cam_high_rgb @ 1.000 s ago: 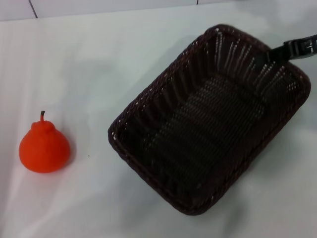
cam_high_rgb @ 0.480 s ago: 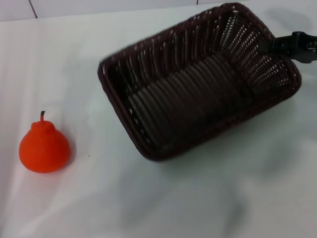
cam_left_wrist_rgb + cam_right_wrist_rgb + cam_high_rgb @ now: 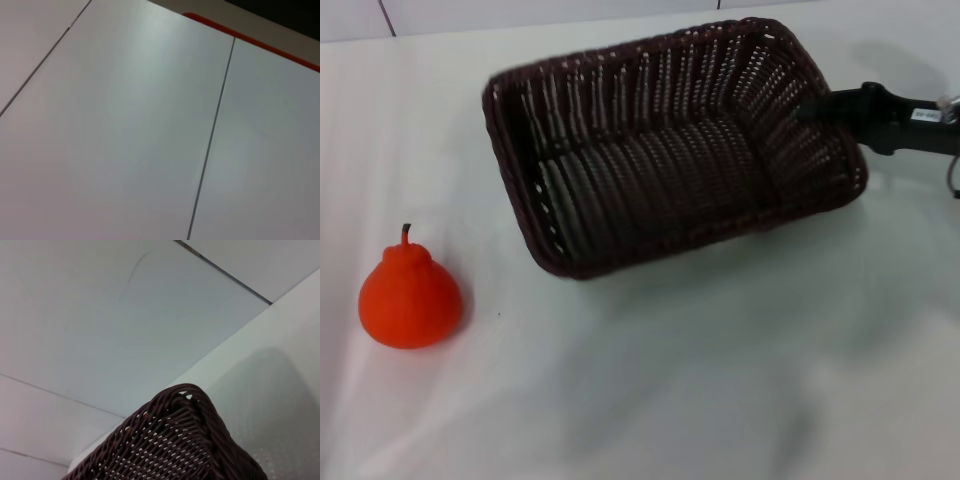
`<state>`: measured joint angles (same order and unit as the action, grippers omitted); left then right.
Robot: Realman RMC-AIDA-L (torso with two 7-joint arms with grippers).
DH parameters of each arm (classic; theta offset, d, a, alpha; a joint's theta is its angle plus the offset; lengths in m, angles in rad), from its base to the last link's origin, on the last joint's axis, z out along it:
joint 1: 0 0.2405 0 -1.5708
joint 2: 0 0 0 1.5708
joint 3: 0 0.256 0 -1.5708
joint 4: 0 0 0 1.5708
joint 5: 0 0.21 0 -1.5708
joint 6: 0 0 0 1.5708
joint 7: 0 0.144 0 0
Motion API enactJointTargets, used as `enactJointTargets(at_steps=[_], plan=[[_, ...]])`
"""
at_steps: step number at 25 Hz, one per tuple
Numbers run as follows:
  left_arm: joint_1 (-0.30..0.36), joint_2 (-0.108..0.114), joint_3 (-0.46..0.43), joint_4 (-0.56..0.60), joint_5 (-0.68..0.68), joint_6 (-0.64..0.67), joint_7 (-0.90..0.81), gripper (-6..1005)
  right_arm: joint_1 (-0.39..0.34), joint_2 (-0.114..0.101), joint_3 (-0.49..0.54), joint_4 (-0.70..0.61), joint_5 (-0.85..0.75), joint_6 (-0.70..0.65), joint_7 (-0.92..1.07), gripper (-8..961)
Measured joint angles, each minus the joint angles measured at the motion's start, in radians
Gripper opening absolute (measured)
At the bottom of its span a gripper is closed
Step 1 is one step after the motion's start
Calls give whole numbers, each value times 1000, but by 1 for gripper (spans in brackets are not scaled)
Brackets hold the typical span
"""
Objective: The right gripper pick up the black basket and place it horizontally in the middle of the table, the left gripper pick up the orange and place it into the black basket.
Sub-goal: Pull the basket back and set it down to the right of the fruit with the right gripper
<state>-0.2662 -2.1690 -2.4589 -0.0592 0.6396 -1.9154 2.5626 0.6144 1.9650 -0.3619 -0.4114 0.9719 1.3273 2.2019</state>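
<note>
The black basket (image 3: pixel 660 175) is a dark woven wicker rectangle, empty, held nearly lengthwise just above the white table (image 3: pixel 720 380) at the middle back. My right gripper (image 3: pixel 817 106), a slim black claw with a small white label, comes in from the right and is shut on the basket's right short wall. A corner of the basket also shows in the right wrist view (image 3: pixel 175 445). The orange (image 3: pixel 408 299), pear-shaped with a dark stem, stands upright at the left front, well apart from the basket. My left gripper is out of view.
The table's back edge meets a white tiled wall (image 3: pixel 520 12). The left wrist view shows only white panels (image 3: pixel 125 125) with a seam and a red strip (image 3: pixel 260 42).
The basket has swung round from a diagonal to nearly lengthwise and moved left and towards the back. The right gripper moved left with it. The orange has not moved.
</note>
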Motion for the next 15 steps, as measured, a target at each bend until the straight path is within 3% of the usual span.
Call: enactJointTargets(at_steps=[5, 12, 15], plan=[[1, 0, 0, 1, -2, 32, 0, 769, -4, 26, 1, 20, 31, -34, 3, 206], [-4, 0, 0, -4, -3, 67, 1, 769, -6, 36, 6, 56, 61, -73, 19, 206], [-7, 1, 0, -6, -3, 80, 2, 768, -3, 38, 6, 57, 61, -77, 26, 334]])
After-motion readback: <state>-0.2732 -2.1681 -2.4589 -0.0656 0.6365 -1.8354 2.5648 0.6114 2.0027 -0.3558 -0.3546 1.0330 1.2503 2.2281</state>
